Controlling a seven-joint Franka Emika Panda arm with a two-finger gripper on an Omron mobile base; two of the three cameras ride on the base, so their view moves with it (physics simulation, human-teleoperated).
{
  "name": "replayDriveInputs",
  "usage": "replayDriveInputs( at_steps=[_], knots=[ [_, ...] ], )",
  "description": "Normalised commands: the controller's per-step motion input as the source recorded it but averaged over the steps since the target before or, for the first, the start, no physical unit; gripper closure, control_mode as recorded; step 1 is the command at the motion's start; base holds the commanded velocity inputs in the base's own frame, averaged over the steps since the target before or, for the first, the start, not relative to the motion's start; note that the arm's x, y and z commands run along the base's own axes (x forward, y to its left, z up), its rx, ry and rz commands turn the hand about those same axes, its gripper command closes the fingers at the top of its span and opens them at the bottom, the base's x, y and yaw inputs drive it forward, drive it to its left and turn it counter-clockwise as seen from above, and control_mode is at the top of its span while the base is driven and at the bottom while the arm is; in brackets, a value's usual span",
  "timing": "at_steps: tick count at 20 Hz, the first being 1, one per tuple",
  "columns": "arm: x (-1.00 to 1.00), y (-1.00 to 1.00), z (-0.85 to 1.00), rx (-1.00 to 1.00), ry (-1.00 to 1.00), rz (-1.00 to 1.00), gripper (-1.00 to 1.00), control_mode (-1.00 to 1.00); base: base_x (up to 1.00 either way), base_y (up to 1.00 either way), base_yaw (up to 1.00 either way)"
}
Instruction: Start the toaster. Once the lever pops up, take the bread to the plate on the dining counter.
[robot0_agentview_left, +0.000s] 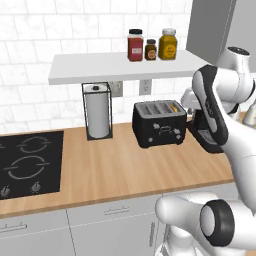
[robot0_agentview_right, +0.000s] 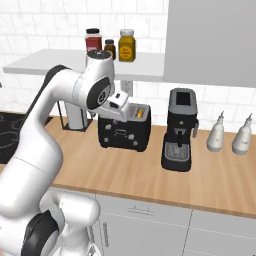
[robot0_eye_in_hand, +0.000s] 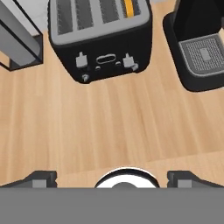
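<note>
Gripper (robot0_eye_in_hand: 113, 179) fully spread, empty, hovering over wooden counter (robot0_eye_in_hand: 109, 127); toaster (robot0_eye_in_hand: 103, 39) straight ahead, right lever (robot0_eye_in_hand: 129, 61) nearer bread (robot0_eye_in_hand: 129, 6) slot.

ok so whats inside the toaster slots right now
The toaster has four top slots. The rightmost one shows the golden crust edge of the bread; the slice's lower part is hidden inside. The other three look empty.

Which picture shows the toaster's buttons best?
The hand view: the boxy black toaster faces it close, both levers and knob clear. The left base view shows its small front panel; in the right base view, the arm partly covers it.
</note>
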Motion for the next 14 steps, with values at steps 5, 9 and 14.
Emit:
replayDriveInputs(
  at_steps=[5, 9, 14],
  knots=[
    [0.00, 0.10, -0.17, 0.00, 0.00, 0.00, -1.00, -1.00, 0.00, 0.00, 0.00],
    [0.01, 0.19, -0.19, 0.00, 0.00, 0.00, -1.00, -1.00, 0.00, 0.00, 0.00],
    [0.00, 0.13, -0.03, 0.00, 0.00, 0.00, -1.00, -1.00, 0.00, 0.00, 0.00]
  ],
)
